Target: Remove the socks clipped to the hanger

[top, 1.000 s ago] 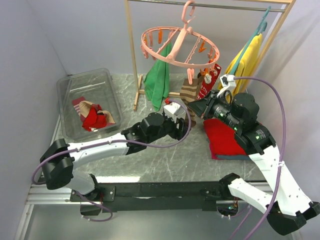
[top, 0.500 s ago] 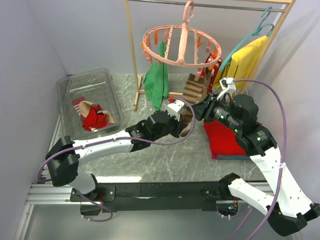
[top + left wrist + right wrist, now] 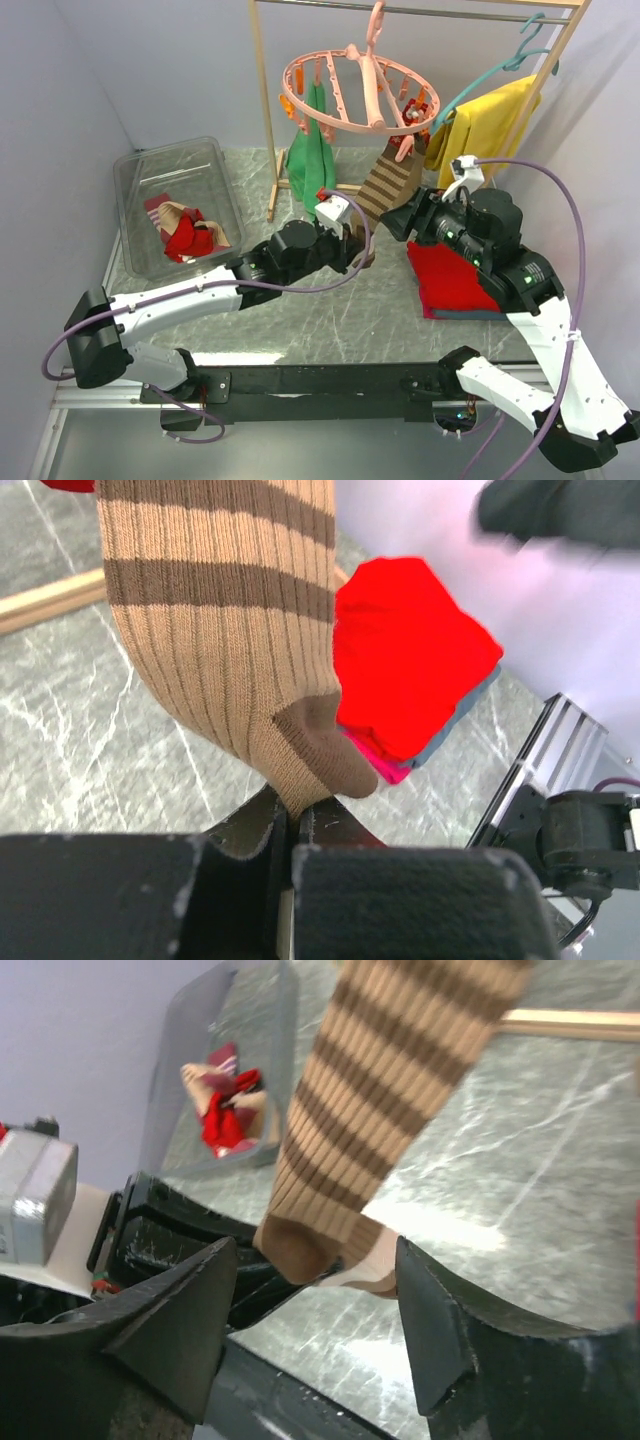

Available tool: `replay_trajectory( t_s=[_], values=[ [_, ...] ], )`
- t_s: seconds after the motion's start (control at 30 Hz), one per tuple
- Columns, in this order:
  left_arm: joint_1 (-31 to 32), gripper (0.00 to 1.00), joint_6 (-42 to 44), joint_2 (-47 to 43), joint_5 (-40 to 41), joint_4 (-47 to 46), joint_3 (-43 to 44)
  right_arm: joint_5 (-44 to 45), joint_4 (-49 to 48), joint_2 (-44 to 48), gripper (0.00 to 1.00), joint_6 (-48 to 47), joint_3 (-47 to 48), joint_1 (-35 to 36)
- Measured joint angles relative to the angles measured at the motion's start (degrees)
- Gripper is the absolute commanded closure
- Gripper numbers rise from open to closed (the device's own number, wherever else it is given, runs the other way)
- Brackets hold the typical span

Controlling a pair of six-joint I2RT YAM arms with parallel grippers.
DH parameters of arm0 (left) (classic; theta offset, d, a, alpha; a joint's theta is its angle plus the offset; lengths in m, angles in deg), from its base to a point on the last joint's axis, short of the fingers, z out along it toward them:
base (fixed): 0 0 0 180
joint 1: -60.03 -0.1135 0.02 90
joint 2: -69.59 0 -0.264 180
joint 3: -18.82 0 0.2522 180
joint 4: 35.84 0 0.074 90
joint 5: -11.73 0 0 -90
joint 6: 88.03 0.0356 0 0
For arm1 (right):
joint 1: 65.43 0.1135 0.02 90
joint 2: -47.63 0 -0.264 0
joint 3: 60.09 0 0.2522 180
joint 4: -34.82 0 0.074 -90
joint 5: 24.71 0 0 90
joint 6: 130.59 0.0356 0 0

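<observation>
The left hand [image 3: 292, 825] is pinched shut on the brown heel of the striped sock [image 3: 220, 630]. The sock's cuff hangs from a peg on the pink hanger [image 3: 365, 95], and gripping this low should let a downward tug pull it free. The right hand [image 3: 312, 1290] stands wide open near the sock, holding nothing. Other socks [image 3: 185, 232] lie in the clear bin [image 3: 125, 165] on the desk [image 3: 330, 320], likely the drop-off place. No label or writing is readable.

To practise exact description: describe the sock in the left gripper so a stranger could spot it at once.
Find the round pink drying ring on the wooden rack. Below it hangs the sock, heel pinched by the left gripper: tan with brown stripes, unlike the plain green cloth.
</observation>
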Motion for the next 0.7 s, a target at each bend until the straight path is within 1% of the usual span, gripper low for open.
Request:
replay_trajectory(
  t_s=[0.1, 0.13, 0.17, 0.3, 0.37, 0.47, 0.53, 0.7],
  values=[
    [0.0, 0.99, -0.3, -0.2, 0.1, 0.9, -0.8, 3.1, 2.2, 0.0, 0.22, -1.0, 2.0, 0.0],
    [0.0, 0.99, -0.4, -0.2, 0.1, 1.3, -1.0, 4.2, 3.0, -0.1, 0.18, -1.4, 2.8, 0.0],
    [0.0, 0.99, -0.5, -0.2, 0.1, 1.7, -1.2, 5.2, 3.6, -0.2, 0.18, -1.7, 3.6, 0.0],
    [0.0, 0.99, -1.6, -0.9, -0.1, 2.4, -2.2, 10.3, 7.1, -2.6, 0.08, -4.0, 10.1, 0.0],
    [0.0, 0.99, -1.9, -1.5, -0.2, 2.6, -2.6, 11.9, 7.9, -4.3, 0.08, -5.0, 13.8, 0.0],
    [0.0, 0.99, -2.8, -2.8, -0.2, 3.2, -2.8, 14.5, 9.3, -7.7, 0.04, -6.8, 21.3, 0.0],
    [0.0, 0.99, -3.1, -3.9, -0.2, 3.7, -2.9, 15.6, 9.1, -9.8, 0.03, -7.8, 25.5, 0.0],
    [0.0, 0.99, -4.0, -6.5, -0.2, 4.0, -3.7, 15.3, 8.3, -15.5, 0.04, -9.7, 31.1, 0.0]
  ],
)
